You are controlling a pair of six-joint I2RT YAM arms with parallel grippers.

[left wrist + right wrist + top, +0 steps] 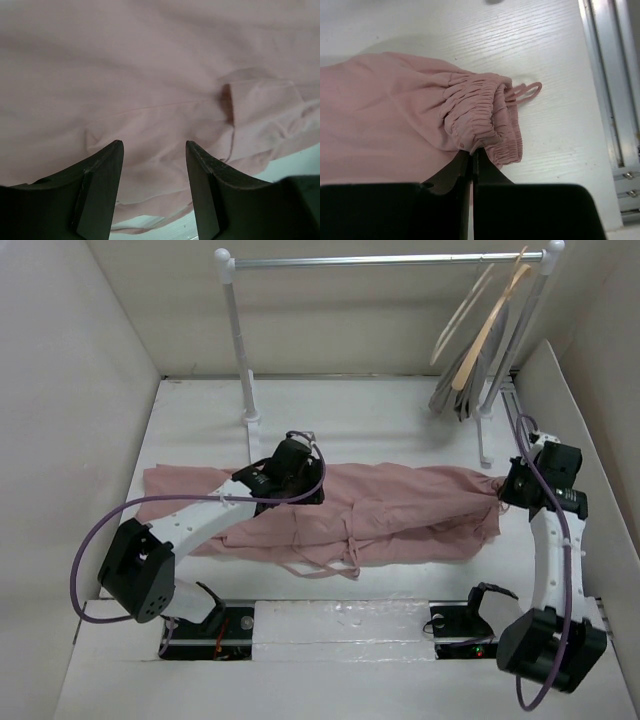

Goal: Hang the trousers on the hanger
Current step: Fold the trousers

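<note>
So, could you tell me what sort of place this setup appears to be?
Probably a robot lab test cell, not a home: plain white walls box in a white table, a small metal clothes rail stands on it, and pink trousers lie spread out.

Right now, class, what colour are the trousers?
The trousers are plain dusty pink, clearest in the top external view.

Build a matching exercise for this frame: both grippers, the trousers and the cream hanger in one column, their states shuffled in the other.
Things:
1. left gripper
2. right gripper
3. trousers
4. hanger

States:
A. hanging from the rail
B. shut, pinching pink fabric
C. open above pink fabric
D. spread across the table

Pairs: 1-C; 2-B; 3-D; 4-A
</note>
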